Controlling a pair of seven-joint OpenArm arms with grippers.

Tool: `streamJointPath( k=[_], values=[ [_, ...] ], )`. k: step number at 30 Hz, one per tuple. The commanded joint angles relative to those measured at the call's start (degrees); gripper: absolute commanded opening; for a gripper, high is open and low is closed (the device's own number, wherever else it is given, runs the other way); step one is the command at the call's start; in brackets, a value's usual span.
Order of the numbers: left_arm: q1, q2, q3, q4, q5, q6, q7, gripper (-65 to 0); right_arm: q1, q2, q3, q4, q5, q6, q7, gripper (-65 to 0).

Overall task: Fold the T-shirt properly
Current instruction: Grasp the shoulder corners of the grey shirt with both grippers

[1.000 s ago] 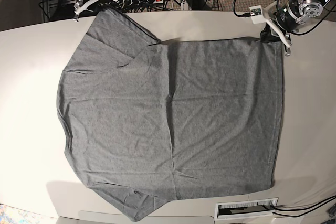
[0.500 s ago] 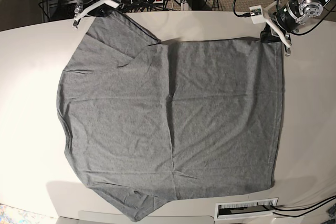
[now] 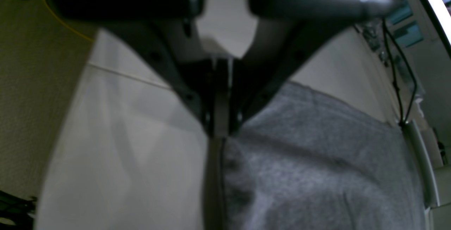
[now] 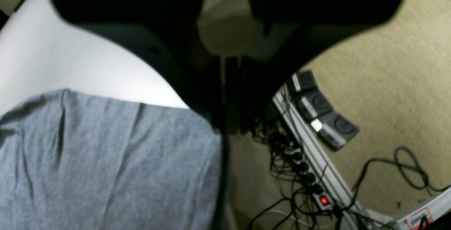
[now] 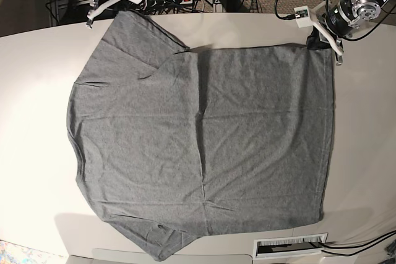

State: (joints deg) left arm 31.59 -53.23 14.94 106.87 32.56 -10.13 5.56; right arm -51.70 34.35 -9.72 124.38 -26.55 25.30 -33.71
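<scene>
Across the pale bench point(image 5: 37, 91) the T-shirt point(image 5: 204, 134) lies spread flat and unfolded, its hem toward my left arm and a sleeve reaching up to the far edge near my right. Since a moment ago my right gripper point(image 5: 91, 20) has closed at that sleeve corner; the cloth looks just as it did, so I judge no fold has begun. My left gripper point(image 5: 337, 59) has kept to the hem corner. Both wrist views show my jaws pressed together, with grey fabric close under the tips. Whether either pair pinches cloth I cannot tell: the tips are dark and blurred there. The near sleeve sits close to the bench's front edge.
</scene>
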Motion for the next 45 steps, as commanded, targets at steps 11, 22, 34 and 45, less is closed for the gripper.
streamJointPath(
  k=[11,22,34,45],
  values=[
    [6.56,-1.42,-0.44,3.69,3.06,0.72,2.27,-65.0,-3.04,2.40,0.33,4.48,-2.01,-0.48,-2.54,-65.0],
    [8.20,-3.80,-0.44,4.66,4.96,0.79,3.72,-65.0,-7.54,3.45,3.26,9.05,-4.39,-0.52,-3.91,-65.0],
    [12.28,-4.87,-0.46,11.26,8.46,6.67,9.49,-65.0,-9.27,3.41,9.18,10.62,-3.10,-0.59,-3.76,-65.0],
    [5.18,-4.81,-0.46,11.23,9.79,10.71,9.88,-65.0,-5.38,2.78,12.83,10.62,-3.10,-3.37,-2.08,-65.0]
  ],
)
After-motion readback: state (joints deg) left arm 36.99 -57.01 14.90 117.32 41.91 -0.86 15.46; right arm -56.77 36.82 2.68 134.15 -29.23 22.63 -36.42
